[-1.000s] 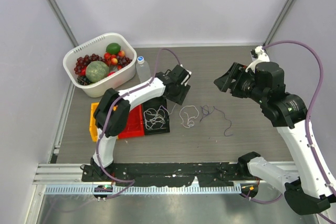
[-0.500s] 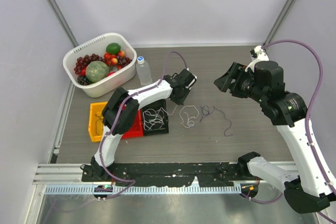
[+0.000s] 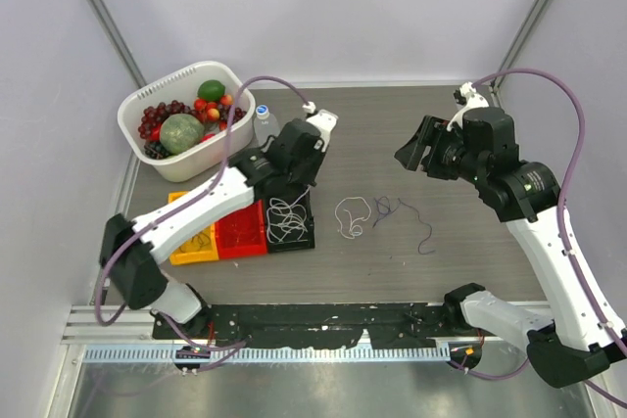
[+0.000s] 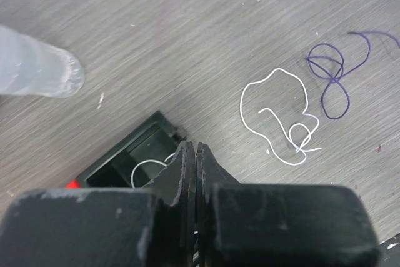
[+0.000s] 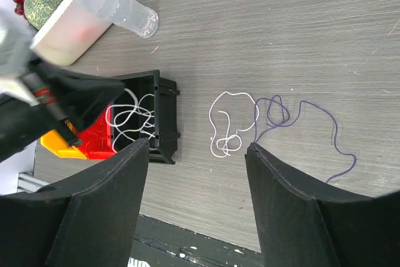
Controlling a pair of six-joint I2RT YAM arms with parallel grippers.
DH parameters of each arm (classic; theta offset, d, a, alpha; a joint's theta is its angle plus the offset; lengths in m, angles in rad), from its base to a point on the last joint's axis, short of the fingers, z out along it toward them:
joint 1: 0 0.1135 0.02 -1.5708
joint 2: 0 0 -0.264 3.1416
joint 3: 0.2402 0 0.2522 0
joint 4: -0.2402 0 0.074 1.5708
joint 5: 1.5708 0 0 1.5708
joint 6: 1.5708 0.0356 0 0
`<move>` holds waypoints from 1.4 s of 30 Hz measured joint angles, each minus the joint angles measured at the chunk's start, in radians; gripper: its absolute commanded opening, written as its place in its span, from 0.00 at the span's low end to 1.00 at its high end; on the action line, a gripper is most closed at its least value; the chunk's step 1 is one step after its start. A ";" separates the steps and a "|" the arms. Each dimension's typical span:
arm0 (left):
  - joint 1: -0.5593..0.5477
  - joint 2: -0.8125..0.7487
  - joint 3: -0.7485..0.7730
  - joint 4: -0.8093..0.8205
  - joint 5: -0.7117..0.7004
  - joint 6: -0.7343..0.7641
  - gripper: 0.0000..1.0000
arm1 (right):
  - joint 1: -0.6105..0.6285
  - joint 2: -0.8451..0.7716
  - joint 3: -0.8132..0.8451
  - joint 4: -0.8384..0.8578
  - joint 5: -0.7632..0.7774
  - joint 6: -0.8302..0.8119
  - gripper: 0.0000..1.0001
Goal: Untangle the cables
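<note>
Tabletop [image 3: 454, 185] of grey wood grain spreads beneath both arms. A white basket [image 3: 191, 165] of fruit stands beyond and to the left of the left end effector [image 4: 191, 148], whose jaws are pressed together over a corner of the black bin [image 5: 167, 123]. The red bin [image 3: 240, 232] and yellow bin [image 3: 191, 250] adjoin it farther left. A clear bottle [image 5: 115, 5] stands just beside the basket. The right end effector [image 5: 199, 148] hangs wide open, gripping nothing, above a loose white cable [image 4: 297, 144]. A purple cable [image 5: 279, 115] lies just beside that cable on the right. A coiled white cable [image 5: 131, 117] sits inside the black bin.
</note>
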 measured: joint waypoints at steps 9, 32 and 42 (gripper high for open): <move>0.034 -0.137 -0.266 0.040 -0.102 -0.070 0.00 | 0.000 0.011 0.000 0.024 -0.009 -0.014 0.68; 0.025 -0.004 -0.082 0.026 0.114 -0.124 0.66 | 0.000 0.009 -0.006 0.027 -0.015 -0.030 0.68; -0.133 0.359 0.134 0.025 0.325 -0.008 0.51 | 0.000 0.004 -0.006 0.026 -0.002 -0.030 0.68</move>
